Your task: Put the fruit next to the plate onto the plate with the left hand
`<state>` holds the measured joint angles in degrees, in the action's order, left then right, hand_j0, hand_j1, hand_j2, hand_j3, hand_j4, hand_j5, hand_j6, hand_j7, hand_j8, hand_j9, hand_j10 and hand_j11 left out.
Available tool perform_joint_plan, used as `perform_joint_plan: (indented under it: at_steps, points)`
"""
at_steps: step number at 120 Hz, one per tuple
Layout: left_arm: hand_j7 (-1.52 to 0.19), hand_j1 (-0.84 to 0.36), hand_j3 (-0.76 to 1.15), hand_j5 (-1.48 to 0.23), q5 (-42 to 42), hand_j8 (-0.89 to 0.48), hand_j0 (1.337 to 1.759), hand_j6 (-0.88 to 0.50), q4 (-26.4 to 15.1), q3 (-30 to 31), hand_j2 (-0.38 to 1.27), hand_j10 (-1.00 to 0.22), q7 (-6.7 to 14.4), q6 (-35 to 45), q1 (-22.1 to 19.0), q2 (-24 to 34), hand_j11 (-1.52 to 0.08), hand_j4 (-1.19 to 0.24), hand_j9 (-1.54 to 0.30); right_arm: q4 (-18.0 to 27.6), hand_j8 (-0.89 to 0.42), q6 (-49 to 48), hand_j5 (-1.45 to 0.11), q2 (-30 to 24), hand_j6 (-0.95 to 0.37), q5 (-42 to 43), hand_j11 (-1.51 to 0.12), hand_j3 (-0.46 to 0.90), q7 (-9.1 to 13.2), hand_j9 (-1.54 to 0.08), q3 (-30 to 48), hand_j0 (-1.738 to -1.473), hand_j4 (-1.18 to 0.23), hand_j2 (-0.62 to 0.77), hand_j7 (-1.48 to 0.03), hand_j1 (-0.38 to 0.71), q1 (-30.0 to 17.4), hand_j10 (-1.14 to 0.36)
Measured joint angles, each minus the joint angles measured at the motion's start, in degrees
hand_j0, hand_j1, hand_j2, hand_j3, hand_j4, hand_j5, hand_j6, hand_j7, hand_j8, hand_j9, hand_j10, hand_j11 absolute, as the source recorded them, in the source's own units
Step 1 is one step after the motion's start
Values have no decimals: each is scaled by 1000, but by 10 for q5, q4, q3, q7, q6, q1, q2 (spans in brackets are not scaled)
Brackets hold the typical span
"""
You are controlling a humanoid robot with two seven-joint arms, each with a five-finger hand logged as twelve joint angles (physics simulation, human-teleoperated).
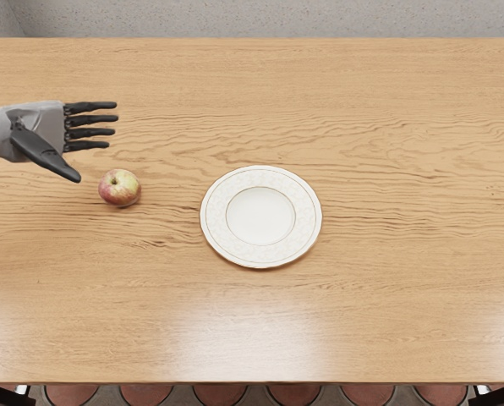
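Wide wooden counter (387, 101) fills the view, with the white plate (261, 252) sitting bare near its middle. Left hand (53, 134) hovers at the left edge, fingers spread and holding nothing, above the apple (119, 187) resting on the counter left of the plate, apart from it.

I see my left hand (53, 135) at the left edge of the frame, its arm entering from that side. The four dark fingers (90, 120) are stretched out straight toward the right and the thumb angles down toward the lower right; it holds nothing. Just below and right of the thumb tip, an apple (119, 187) sits on the wooden table (387, 110), apart from the hand. Near the frame's centre, right of the apple, lies a white plate (261, 216), not touching the fruit.
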<state>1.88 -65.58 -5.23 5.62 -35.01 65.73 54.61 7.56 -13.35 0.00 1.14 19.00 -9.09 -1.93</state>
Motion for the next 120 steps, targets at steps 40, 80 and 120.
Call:
perform_joint_plan:
  at_steps: [40, 80, 120]
  points:
    - [-13, 338, 0, -13, -73, -10, 1658, -10, 4, -2, 3, -10, 0, 0, 5, 2, -13, -10, -13, 0, 0, 0, 0, 0, 0, 0, 0, 0, 0, 0, 1, -1658, 0, 0, 0, -349, -3, 0]
    - [-13, 338, 0, -13, -88, -11, 1658, -11, 31, 323, 3, -11, -3, 67, 296, -44, -13, -11, -13, 0, 0, 0, 0, 0, 0, 0, 0, 0, 0, 0, 1, -1658, 0, 0, 0, -349, -3, 0]
    - [-23, 329, 0, -23, -71, -19, 1658, -19, 1, 516, 4, -18, -3, 357, 323, -150, -22, -19, -23, 0, 0, 0, 0, 0, 0, 0, 0, 0, 0, 0, 1, -1658, 0, 0, 0, -349, -3, 0]
